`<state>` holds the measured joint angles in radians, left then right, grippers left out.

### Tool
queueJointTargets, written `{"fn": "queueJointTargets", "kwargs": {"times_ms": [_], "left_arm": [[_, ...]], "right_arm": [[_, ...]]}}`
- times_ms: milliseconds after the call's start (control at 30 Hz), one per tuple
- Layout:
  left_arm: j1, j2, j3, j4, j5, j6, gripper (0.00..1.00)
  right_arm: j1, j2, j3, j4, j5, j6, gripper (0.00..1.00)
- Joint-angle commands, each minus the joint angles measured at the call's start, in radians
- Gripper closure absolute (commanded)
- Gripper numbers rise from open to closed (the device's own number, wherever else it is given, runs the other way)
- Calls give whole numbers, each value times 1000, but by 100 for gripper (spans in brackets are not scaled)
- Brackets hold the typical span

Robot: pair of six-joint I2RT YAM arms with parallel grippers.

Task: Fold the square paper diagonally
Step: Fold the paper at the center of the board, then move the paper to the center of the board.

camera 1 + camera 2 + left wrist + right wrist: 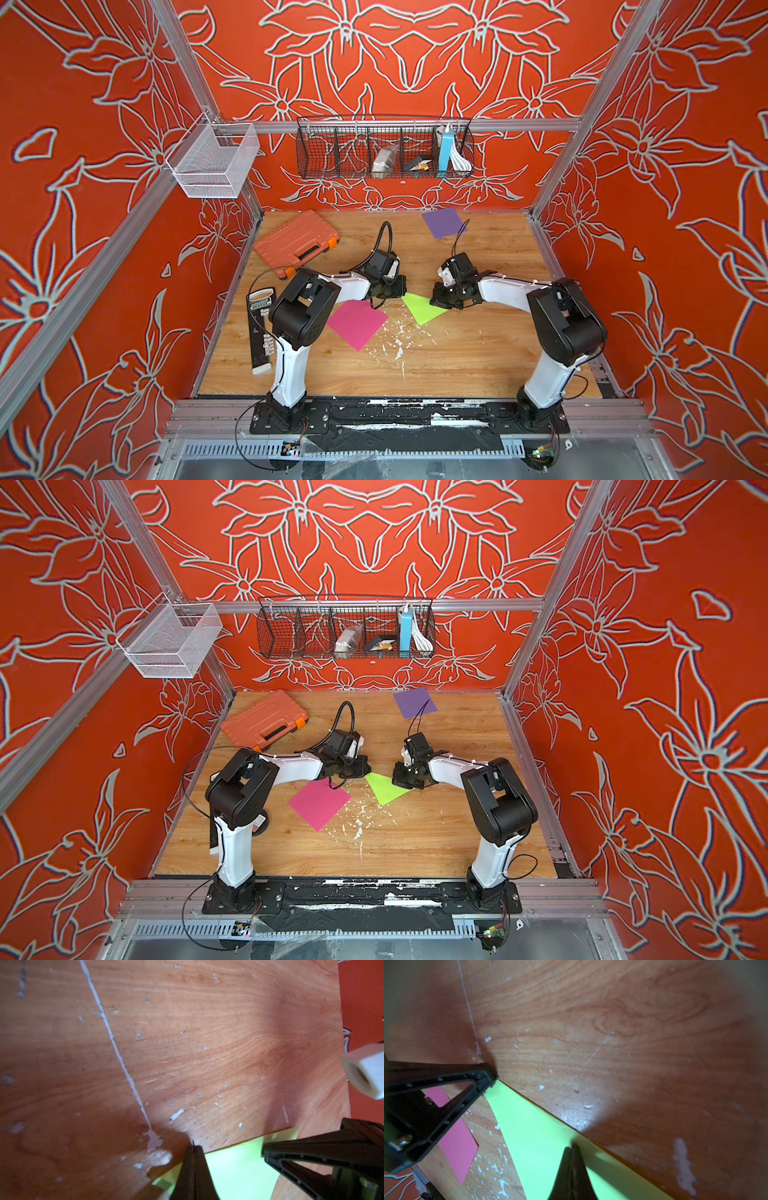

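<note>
Lime-green paper [422,309], lying flat near the middle of the wooden table [478,353], between the two arms. Seen in both top views as a triangle rather than a square, with one long straight edge on the far side and a point toward the robot's base. Apparently doubled over along its diagonal already. No flap standing up; layers too thin to tell apart.

Left gripper [395,289] lowered at one end of that long edge, jaws clenched together with nothing between them, tip pressing right at the paper's corner in the right wrist view. Right gripper [442,301] further along the same edge, jaws likewise squeezed tight and empty, tip resting on the green sheet just inside the edge.

Judged from this: the fold itself looks made, and the step in hand seems to be pressing the crease down. Probably left to do — running along the edge to sharpen it, then lifting away. Whether the corners match cannot be told, with both grippers covering the far edge from above.

Further out: a pink paper [357,324] near the green one, not touching, partly under the left arm. White flecks [395,340] scattered on the wood beside both sheets. A purple paper [442,222] well apart at the far edge, and an orange tool case [297,243] toward the far left corner.
</note>
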<state>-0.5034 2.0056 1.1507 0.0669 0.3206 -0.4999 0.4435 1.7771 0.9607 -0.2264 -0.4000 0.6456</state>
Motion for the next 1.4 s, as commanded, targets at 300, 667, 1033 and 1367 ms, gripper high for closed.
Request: {"fn": "queueJointTargets", "kwargs": {"times_ms": [300,667,1033,1367], "left_arm": [[80,-5,-69,-80,-55,31,100],[82,-168,-138,-84,-72,39,97],[83,-477,-238,-358,-278,-56,68],[87,-681,-428,-449,-382,-130,44]], "right_arm": [[-12,18,-44,-67,61,2,100],[-20,25,15,4,-52,-27,100],[-20,-209,96,-134,-51,-230,67],[-15,-285,-36,-134,-104,-228,23]]}}
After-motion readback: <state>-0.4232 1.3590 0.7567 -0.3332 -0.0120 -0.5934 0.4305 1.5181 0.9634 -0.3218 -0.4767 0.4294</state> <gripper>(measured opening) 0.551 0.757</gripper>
